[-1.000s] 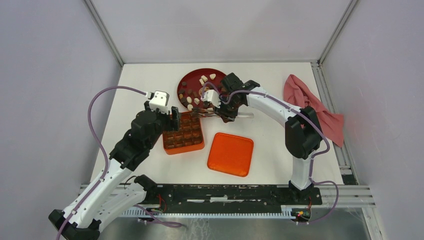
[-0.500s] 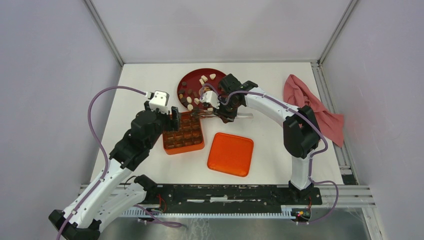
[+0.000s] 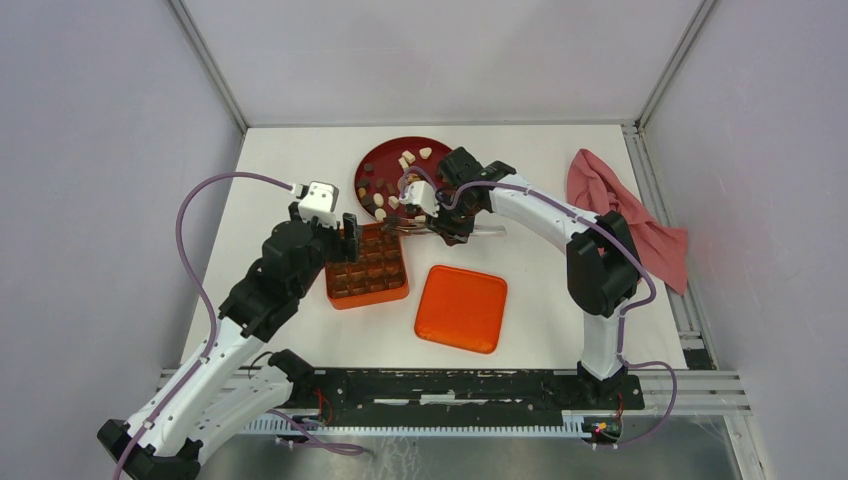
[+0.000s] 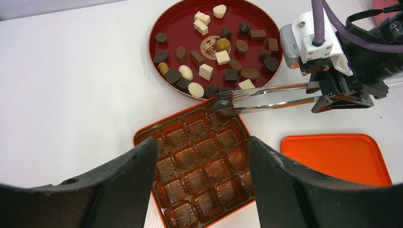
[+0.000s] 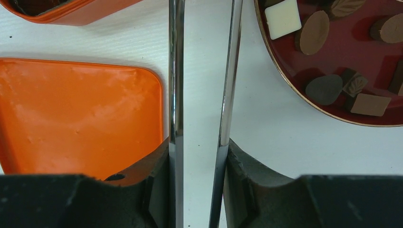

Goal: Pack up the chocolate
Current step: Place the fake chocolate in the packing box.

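The chocolate (image 4: 206, 71), several dark brown and cream-white pieces, lies on a round red plate (image 4: 177, 23). My right gripper (image 5: 197, 147) is shut on a pair of metal tongs (image 5: 176, 71), one arm against each finger. In the left wrist view the tongs (image 4: 271, 97) pinch one dark chocolate piece (image 4: 222, 105) over the far corner of the orange box (image 4: 142, 135), whose brown tray cups look empty. My left gripper (image 4: 202, 142) hangs open above the box's far left corner, holding nothing.
The orange lid (image 3: 461, 308) lies flat to the right of the box (image 3: 366, 265). A pink cloth (image 3: 625, 215) is bunched at the right edge of the table. The plate (image 3: 395, 150) sits just behind the box. Grey walls enclose the table.
The right wrist has stayed still with the tongs. The left arm has not moved.
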Available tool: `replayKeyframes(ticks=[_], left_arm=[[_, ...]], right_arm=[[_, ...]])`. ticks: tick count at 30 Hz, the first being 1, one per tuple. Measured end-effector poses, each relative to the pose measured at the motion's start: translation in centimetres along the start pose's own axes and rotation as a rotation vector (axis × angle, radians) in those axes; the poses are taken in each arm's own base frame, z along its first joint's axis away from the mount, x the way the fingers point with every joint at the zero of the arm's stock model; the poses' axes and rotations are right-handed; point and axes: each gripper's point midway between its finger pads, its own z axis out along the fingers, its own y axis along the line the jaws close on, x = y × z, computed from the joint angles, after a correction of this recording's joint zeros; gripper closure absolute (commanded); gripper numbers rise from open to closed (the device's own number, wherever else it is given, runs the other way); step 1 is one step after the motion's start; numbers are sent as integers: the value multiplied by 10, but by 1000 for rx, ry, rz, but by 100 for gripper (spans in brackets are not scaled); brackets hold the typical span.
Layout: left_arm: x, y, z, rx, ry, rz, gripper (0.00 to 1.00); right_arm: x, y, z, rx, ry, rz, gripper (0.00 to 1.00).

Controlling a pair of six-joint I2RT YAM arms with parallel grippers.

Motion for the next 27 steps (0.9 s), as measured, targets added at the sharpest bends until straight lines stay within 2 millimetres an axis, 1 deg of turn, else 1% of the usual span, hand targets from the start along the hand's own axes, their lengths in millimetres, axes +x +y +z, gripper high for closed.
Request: replayKeyframes(ticks=[6, 15, 21, 24, 27], left_arm=[[0, 0, 0, 0, 0, 0, 25], [0, 0, 0, -1, 0, -1, 25], [-1, 0, -1, 1, -5, -2, 25], [-2, 0, -1, 1, -7, -3, 25], [-1, 0, -1, 1, -7, -3, 25]], right_arm=[[-1, -1, -1, 2, -3, -1, 56], [-4, -1, -1, 0, -11, -2, 61], [-16, -2, -9, -23, -63, 8, 62], [-19, -8, -15, -32, -98, 30, 62], [-9, -23, -21, -21, -112, 77, 62]])
